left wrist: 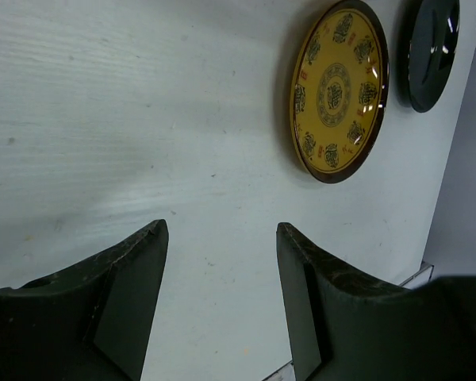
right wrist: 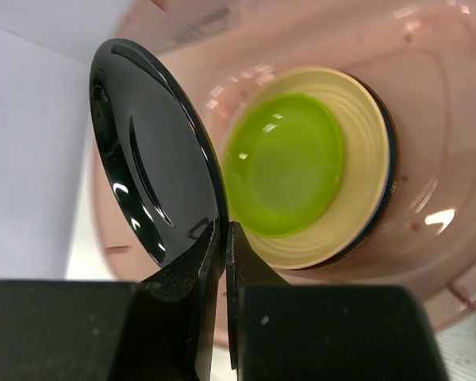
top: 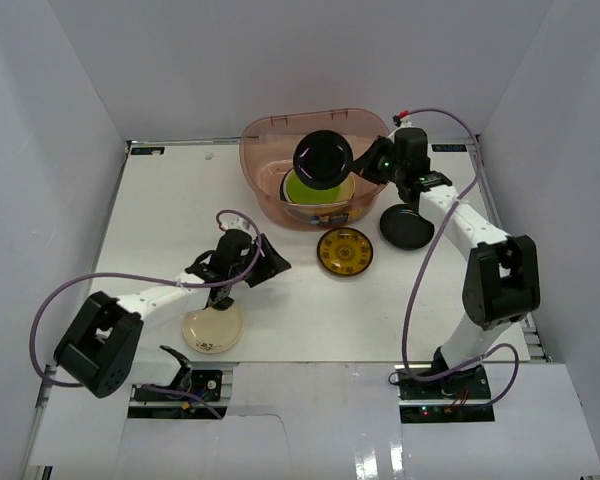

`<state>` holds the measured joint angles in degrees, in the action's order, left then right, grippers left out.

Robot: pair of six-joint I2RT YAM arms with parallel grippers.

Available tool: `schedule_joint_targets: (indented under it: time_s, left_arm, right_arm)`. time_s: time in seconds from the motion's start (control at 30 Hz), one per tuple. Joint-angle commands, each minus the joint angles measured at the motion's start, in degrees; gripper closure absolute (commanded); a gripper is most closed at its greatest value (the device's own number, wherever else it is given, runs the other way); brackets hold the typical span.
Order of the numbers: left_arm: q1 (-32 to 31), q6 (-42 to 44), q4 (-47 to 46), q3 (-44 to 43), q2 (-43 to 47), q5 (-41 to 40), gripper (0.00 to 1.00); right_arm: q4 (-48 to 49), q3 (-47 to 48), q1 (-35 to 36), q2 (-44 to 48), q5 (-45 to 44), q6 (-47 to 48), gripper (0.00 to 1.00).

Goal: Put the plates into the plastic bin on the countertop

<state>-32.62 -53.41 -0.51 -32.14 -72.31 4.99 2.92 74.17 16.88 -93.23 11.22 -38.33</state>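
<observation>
My right gripper is shut on the rim of a glossy black plate, holding it tilted on edge over the plastic bin. Inside the bin a lime green plate lies on a cream plate, with a dark plate's rim showing beneath. An amber-gold plate and another black plate lie on the countertop. My left gripper hangs open and empty over bare table, left of the amber plate.
A pale peach plate lies by the left arm's forearm near the front edge. White walls close in the table on three sides. The right arm's cable loops over the table's right side.
</observation>
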Motion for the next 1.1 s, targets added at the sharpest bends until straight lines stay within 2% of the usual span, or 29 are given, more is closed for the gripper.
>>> schedule_joint_targets:
  time_s: [0.0,0.1,0.27,0.33,0.4,0.53,0.63,0.67,0.7,0.77,0.83,0.87,0.9,1.03,1.07]
  left_arm:
    - [-3.41,-2.84,-8.7,-3.45,-5.8,-2.7,0.33]
    - [-5.6,-3.72,-11.51,-5.47,-12.05,-5.94,0.33]
    - [-7.28,-6.79,-15.83,-8.02,-20.66,-7.89,0.33]
    - [-7.54,-7.67,-18.02,-8.64,-24.09,-8.07,0.33]
    - [-8.07,-8.73,-19.17,-10.39,-27.51,-7.55,0.33]
    - [-9.3,-10.4,-20.66,-12.77,-31.74,-7.19,0.34]
    - [-10.27,-10.58,-20.06,-15.05,-34.98,-8.42,0.38]
    - [-10.53,-10.75,-19.79,-15.4,-35.78,-8.94,0.41]
    - [-10.62,-11.54,-19.88,-15.67,-36.49,-9.21,0.42]
    - [-11.23,-12.07,-19.96,-16.29,-38.33,-10.0,0.45]
    - [-11.59,-12.51,-20.14,-16.64,-39.3,-10.88,0.61]
    - [-11.76,-12.68,-19.79,-16.64,-39.74,-11.06,0.73]
    - [-11.76,-12.77,-19.62,-16.38,-39.57,-11.41,1.0]
    - [-11.94,-11.55,-19.0,-11.11,-31.86,-12.2,1.0]
    - [-11.94,-11.02,-18.22,-8.58,-26.44,-11.77,1.0]
  right_arm:
    - [-4.83,8.42,1.39,-3.96,-4.8,5.1,0.92]
    - [-7.66,12.03,2.8,-8.36,-6.03,6.51,0.88]
    - [-8.19,11.79,3.77,-9.34,-6.57,7.65,0.39]
    - [-8.28,10.83,3.77,-7.06,-6.48,8.09,0.29]
    - [-8.19,9.51,3.86,-3.3,-6.04,9.41,0.26]
    - [-4.86,0.48,3.77,7.34,-4.11,10.29,0.27]
    - [-0.73,-11.74,4.03,17.7,-3.23,9.5,0.28]
    - [0.24,-18.38,4.12,20.26,-2.96,8.98,0.28]
    - [1.03,-21.49,4.47,25.5,-2.7,7.67,0.29]
    - [2.53,-27.3,5.08,30.28,-2.43,6.43,0.29]
    - [1.84,-34.42,6.23,37.05,-2.52,5.29,0.3]
    - [1.13,-36.45,6.67,39.07,-2.87,5.02,0.3]
    - [0.17,-40.03,7.11,43.18,-3.13,5.02,0.3]
    - [-8.0,-45.07,7.2,53.04,-5.07,6.68,0.3]
    - [-11.5,-45.51,7.2,56.72,-4.9,6.69,0.3]
